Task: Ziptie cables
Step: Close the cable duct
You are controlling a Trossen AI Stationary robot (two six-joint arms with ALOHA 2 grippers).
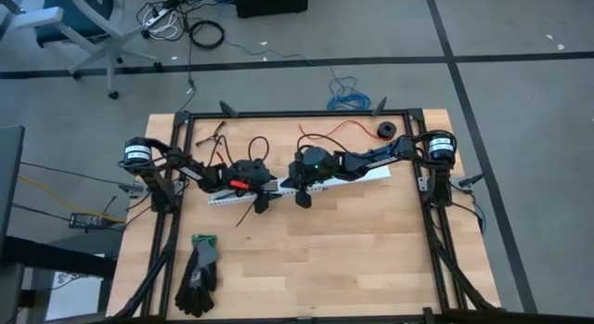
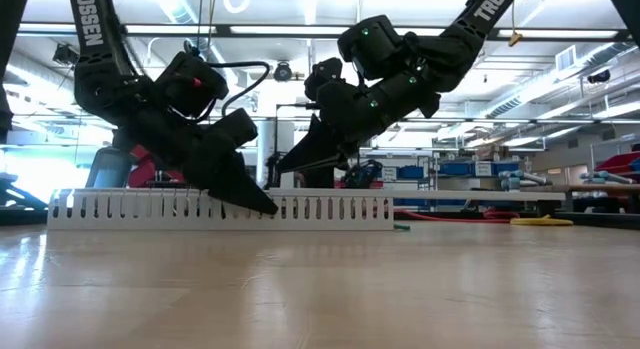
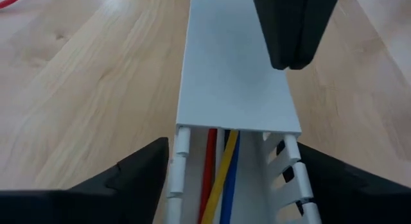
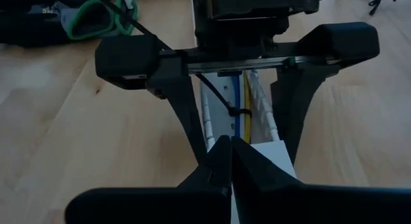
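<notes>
A white slotted channel (image 1: pixel 225 198) lies slantwise across the table's middle, and a flat white cover (image 3: pixel 231 76) closes its right part. In the uncovered part lie the cables (image 3: pixel 221 179), red, yellow and blue, with a thin black zip tie (image 4: pixel 235 112) looped around them. My left gripper (image 3: pixel 231 185) is open, one finger on each side of the channel just before the cover's end. My right gripper (image 4: pixel 230 161) is shut, and its tips point at the cover's end (image 3: pixel 292 31) from the opposite side. My left gripper's fingers (image 3: pixel 138 176) stand close along the channel's two slotted walls, slanting down along its length; I cannot tell whether they touch them. My right gripper's shut tips (image 4: pixel 221 153) sit over the cover near its end (image 4: pixel 277 153); I cannot tell whether they rest on it.
A black glove with a green cuff (image 1: pixel 198 273) lies at the near left. A thin red wire (image 1: pixel 339 131) and a small black roll (image 1: pixel 383 130) lie by the far frame. Bare wood spreads across the table's near right half.
</notes>
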